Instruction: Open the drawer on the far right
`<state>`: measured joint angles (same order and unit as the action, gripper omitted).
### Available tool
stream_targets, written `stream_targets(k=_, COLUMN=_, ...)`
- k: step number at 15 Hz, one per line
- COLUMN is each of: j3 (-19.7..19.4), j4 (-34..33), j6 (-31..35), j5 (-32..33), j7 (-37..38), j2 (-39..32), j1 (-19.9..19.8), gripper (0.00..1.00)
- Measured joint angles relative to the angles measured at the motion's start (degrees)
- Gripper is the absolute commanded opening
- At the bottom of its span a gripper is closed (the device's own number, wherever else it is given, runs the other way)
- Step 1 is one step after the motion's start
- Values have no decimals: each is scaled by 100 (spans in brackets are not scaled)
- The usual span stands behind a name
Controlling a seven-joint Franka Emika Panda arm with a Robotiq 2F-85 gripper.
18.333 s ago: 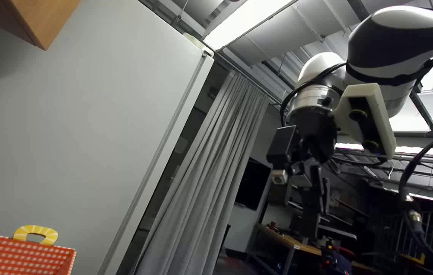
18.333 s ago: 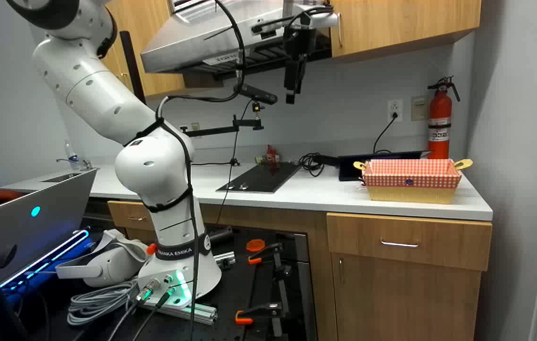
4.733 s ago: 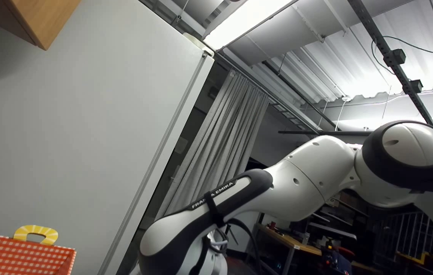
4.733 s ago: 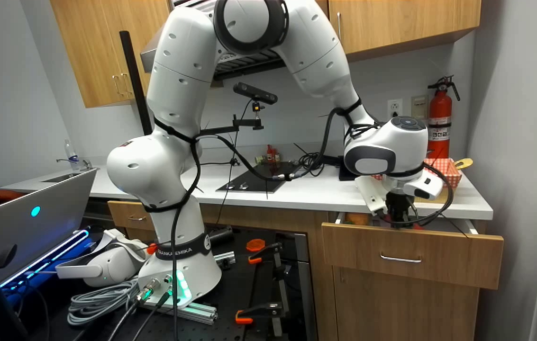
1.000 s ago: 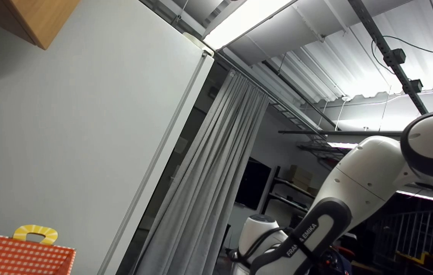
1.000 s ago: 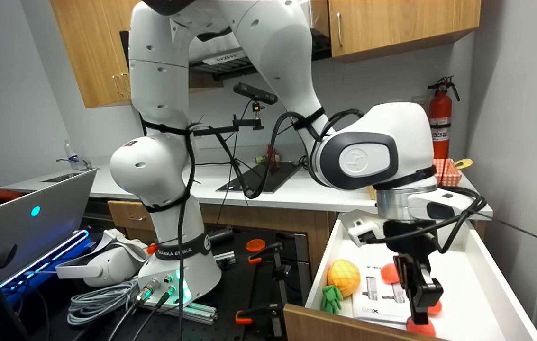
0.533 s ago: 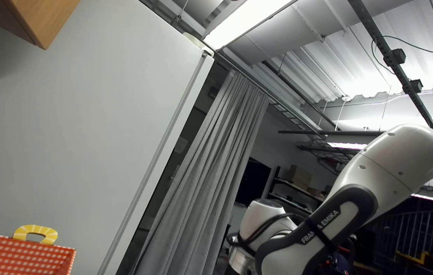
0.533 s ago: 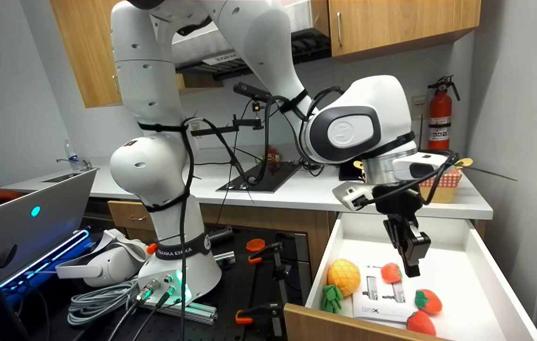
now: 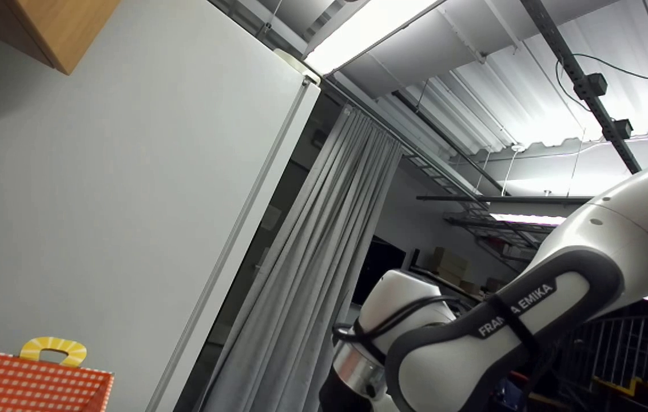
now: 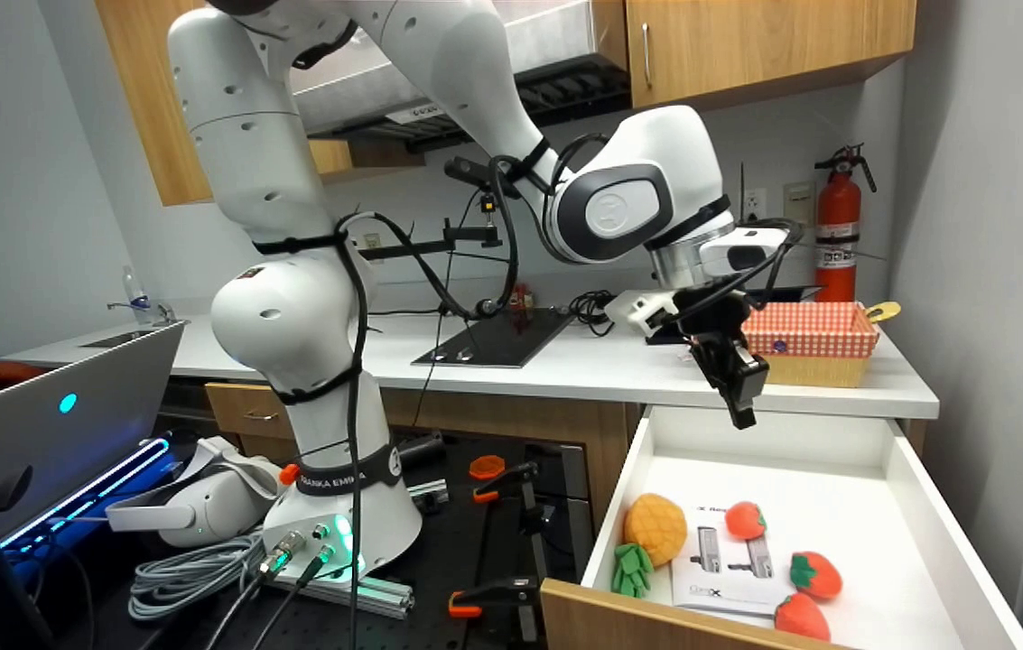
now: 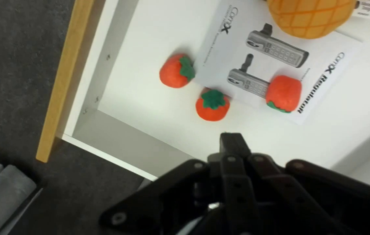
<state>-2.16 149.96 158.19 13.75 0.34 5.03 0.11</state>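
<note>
The claw [image 10: 742, 415] just rose, pinched together on nothing (far as I can tell), hanging in front of the gingham-lined basket [image 10: 818, 341]. The far-right drawer [image 10: 628, 623] stayed pulled way out below that basket, so opening looks done.

We see the drawer front [image 10: 630, 623] cut off in an exterior view, the pineapple [image 11: 310, 17] in the wrist view.
</note>
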Motion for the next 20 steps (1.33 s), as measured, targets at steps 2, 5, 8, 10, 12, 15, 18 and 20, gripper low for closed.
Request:
stream_targets(k=2, j3=123, j4=34, j6=21, j5=-434, j7=-263, j2=212, j1=131, gripper=0)
stream_targets(k=5, j3=218, j4=32, j6=169, j5=-1050, j7=-581, j2=467, j1=387, gripper=0)
stream_targets(k=8, j3=240, j4=-5, j6=297, j5=-1647, j7=-854, j2=651, j1=696, gripper=0)
stream_targets(k=10, j3=241, j4=-65, j6=317, j5=-1937, j7=-959, j2=723, j1=880, gripper=0)
stream_targets(k=12, j3=241, j4=-161, j6=317, j5=-2213, j7=-1028, j2=733, j1=1042, gripper=0)
stream_targets(k=15, j3=241, j4=-303, j6=317, j5=-2517, j7=-1068, j2=723, j1=1226, gripper=27)
stream_targets(k=18, j3=247, j4=-408, j6=316, j5=-2645, j7=-1070, j2=688, j1=1319, gripper=48)
stream_targets(k=20, j3=261, j4=-455, j6=316, j5=-2673, j7=-1070, j2=676, j1=1339, gripper=63)
